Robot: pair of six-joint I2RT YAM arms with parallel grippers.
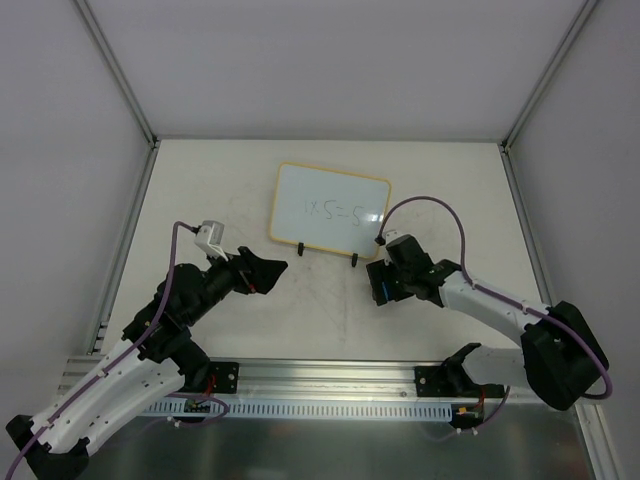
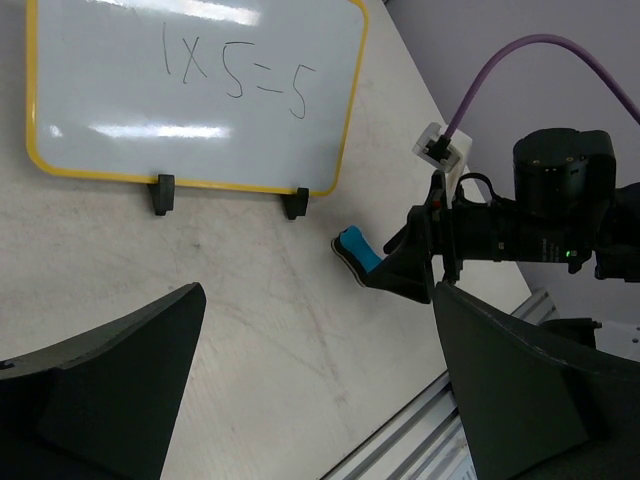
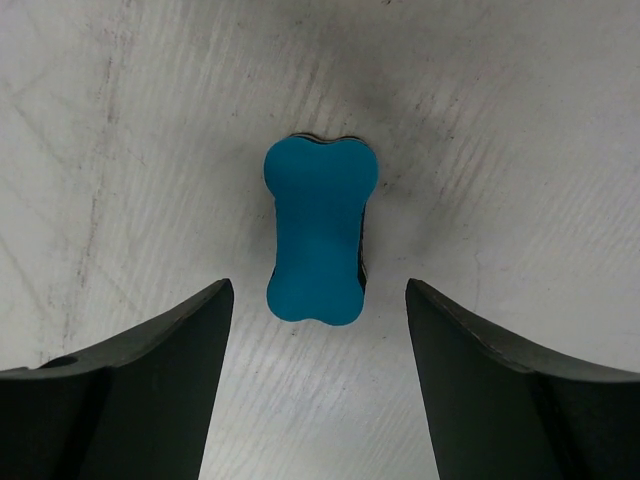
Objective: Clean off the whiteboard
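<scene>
The whiteboard (image 1: 330, 205) stands on two black clip feet at the back middle of the table, with "1x5=5" in dark handwriting; it also shows in the left wrist view (image 2: 190, 90). A blue bone-shaped eraser (image 3: 320, 235) lies flat on the table in front of the board's right foot, seen too from the left wrist (image 2: 357, 255). My right gripper (image 3: 318, 290) is open just over it, with the eraser's near end between the fingertips and untouched. In the top view the right gripper (image 1: 382, 287) covers most of the eraser. My left gripper (image 1: 268, 270) is open and empty, left of the board's feet.
An aluminium rail (image 1: 330, 385) runs along the near table edge by the arm bases. White enclosure walls close the left, right and back sides. A purple cable (image 1: 440, 210) arcs above the right wrist near the board's right edge.
</scene>
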